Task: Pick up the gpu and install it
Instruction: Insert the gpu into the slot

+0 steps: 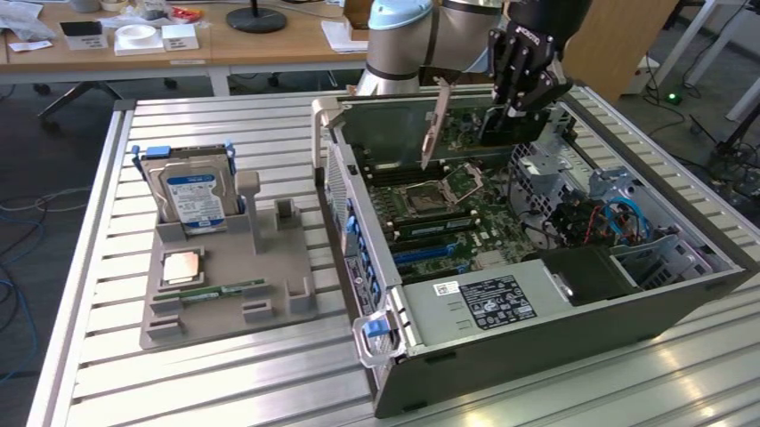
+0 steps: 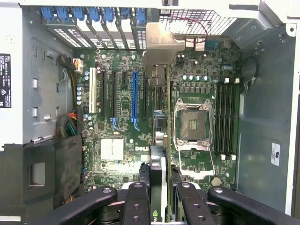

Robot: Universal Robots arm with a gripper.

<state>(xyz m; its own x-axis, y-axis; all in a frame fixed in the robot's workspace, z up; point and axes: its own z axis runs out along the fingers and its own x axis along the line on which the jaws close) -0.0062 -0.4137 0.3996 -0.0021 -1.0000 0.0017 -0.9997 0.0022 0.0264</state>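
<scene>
Over the open computer case (image 1: 570,329) at the worktop's (image 1: 238,382) far edge, the claw (image 2: 159,190) is clamping the gpu (image 2: 158,164) on edge. Its bracket (image 2: 161,42) is pointing toward the case's rear slot openings, likely so the card is running parallel to the motherboard's (image 2: 117,154) expansion slots.

I list: black gripper (image 1: 521,107); black gpu (image 2: 157,164), pale bracket (image 2: 161,44); green motherboard (image 1: 446,218); silver hard drive (image 1: 181,171), blue label (image 1: 196,203); grey tray (image 1: 226,307); ribbed silver table (image 1: 238,133).

Exterior view oblique from above, wrist view close, looking straight down, both share motherboard (image 1: 451,222)
</scene>
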